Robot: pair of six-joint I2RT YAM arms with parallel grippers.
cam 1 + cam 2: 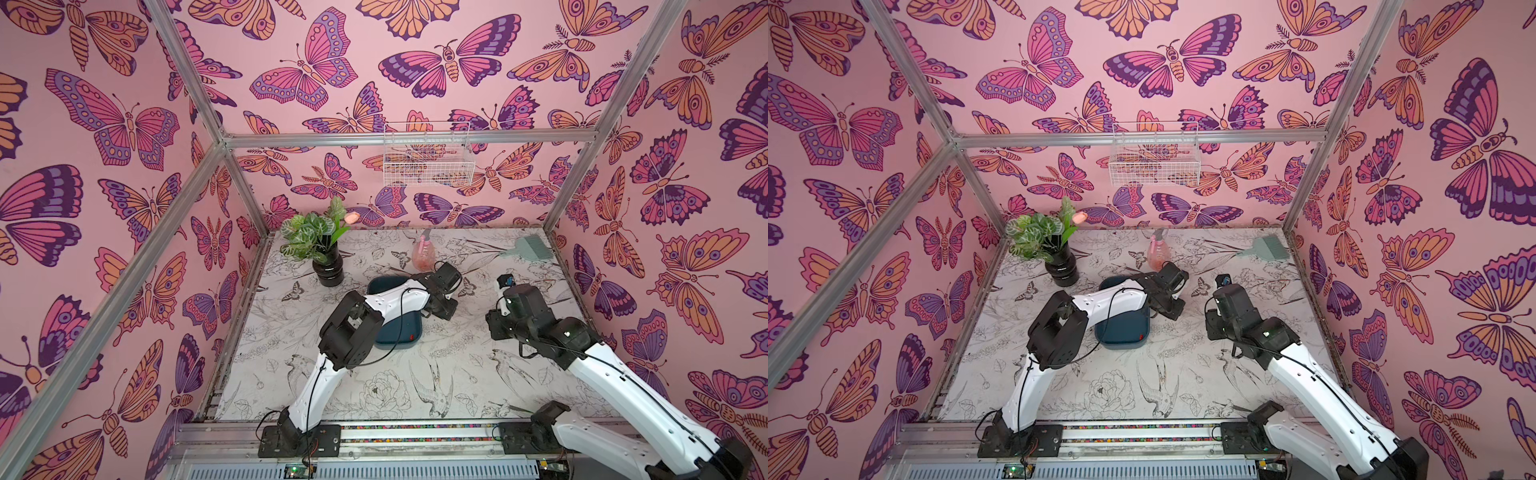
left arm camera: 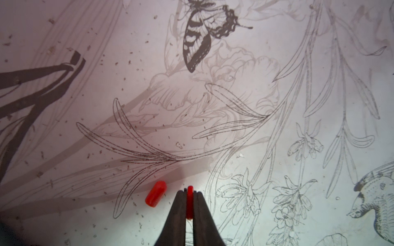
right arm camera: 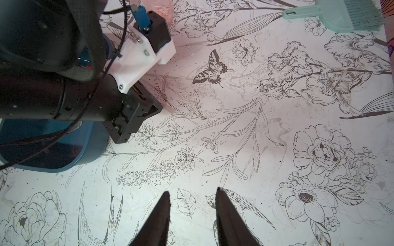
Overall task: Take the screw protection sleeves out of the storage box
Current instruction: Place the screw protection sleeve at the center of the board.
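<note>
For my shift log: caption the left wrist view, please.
Left gripper shut on a red sleeve; second sleeve lies on the table beside it.

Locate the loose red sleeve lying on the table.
In the left wrist view the loose sleeve lies on the floral tabletop close beside the left gripper, which pinches a second sleeve.

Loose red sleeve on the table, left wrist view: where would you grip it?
Probably across its middle, from straight above, jaws spanning the short width: the sleeve lies flat on its side on the table, a short round-ended cylinder.
</note>
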